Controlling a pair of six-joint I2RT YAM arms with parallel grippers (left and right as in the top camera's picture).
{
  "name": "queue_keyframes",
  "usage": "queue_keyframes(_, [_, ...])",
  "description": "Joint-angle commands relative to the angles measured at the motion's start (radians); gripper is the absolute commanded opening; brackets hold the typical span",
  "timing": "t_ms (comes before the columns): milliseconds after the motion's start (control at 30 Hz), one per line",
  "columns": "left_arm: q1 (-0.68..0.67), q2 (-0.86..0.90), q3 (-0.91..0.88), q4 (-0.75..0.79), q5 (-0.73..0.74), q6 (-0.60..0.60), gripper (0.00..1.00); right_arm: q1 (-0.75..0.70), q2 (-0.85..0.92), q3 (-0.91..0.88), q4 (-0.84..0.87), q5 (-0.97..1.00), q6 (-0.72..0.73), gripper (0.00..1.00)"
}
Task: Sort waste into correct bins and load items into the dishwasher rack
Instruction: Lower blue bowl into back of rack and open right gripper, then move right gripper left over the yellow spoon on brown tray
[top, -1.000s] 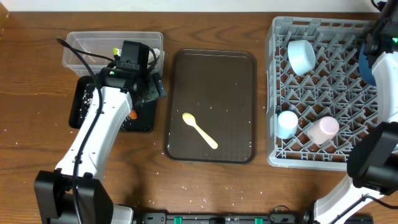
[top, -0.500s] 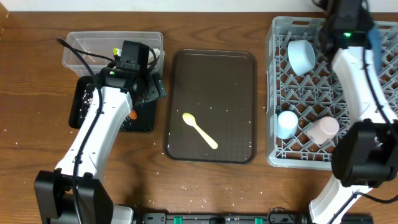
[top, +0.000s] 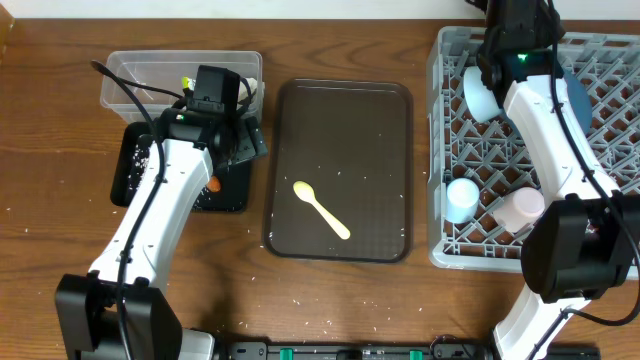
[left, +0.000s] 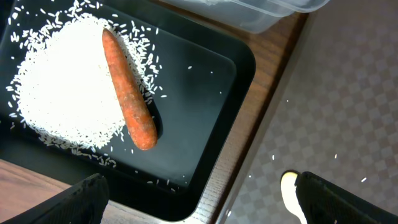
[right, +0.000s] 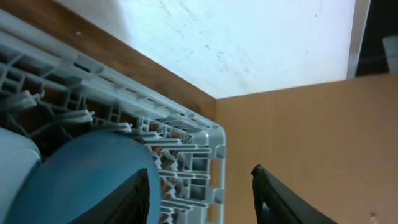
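Looking down from overhead, the left arm (top: 160, 205) reaches over the black tray (top: 128, 170), which sits just in front of the clear tub (top: 120, 70); a scrap of the wrapper (top: 188, 82) shows inside the tub. The pale yellow spoon (top: 322, 209) lies on the brown serving tray (top: 340, 110) in the middle of the tabletop (top: 50, 230). The right arm (top: 545, 120) stretches over the far left corner of the dishwasher rack (top: 437, 150), which holds the white bowl (top: 478, 98), the blue cup (top: 461, 198) and the pink-and-white cup (top: 520, 208). From the left wrist, the left gripper (left: 199, 186) hangs with its fingers wide apart and nothing between them, above the near rim of the black tray, where the carrot piece (left: 127, 93) lies on a heap of rice (left: 59, 87). From the right wrist, the right gripper (right: 202, 193) is also spread and empty, above the rack's corner, with the blue plate (right: 87, 180) standing among the pegs.
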Motion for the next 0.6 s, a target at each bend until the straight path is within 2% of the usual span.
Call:
queue_keyframes(0, [0.005,-0.002,-0.008,-0.003,-0.012,-0.002,0.98,0.010,-0.032,0.000,0.000,-0.006,0.177,0.53])
queue_keyframes(67, [0.005,-0.002,-0.008,-0.003,-0.012,-0.002,0.98,0.019,-0.053,0.000,-0.017,-0.032,0.232,0.58])
queue_keyframes(133, [0.005,-0.002,-0.008,-0.003,-0.012,-0.003,0.98,0.035,-0.076,0.000,-0.051,-0.085,0.314,0.67])
queue_keyframes(200, [0.005,-0.002,-0.008,-0.003,-0.012,-0.002,0.98,0.053,-0.091,0.000,-0.091,-0.138,0.394,0.70])
queue_keyframes(367, [0.005,-0.002,-0.008,-0.003,-0.012,-0.002,0.98,0.127,-0.111,0.000,-0.303,-0.375,0.486,0.84])
queue_keyframes(500, [0.005,-0.002,-0.008,-0.003,-0.012,-0.002,0.98,0.180,-0.110,0.000,-0.422,-0.717,0.527,0.85])
queue_keyframes(567, [0.005,-0.002,-0.008,-0.003,-0.012,-0.002,0.98,0.203,-0.110,0.000,-0.445,-0.898,0.527,0.82])
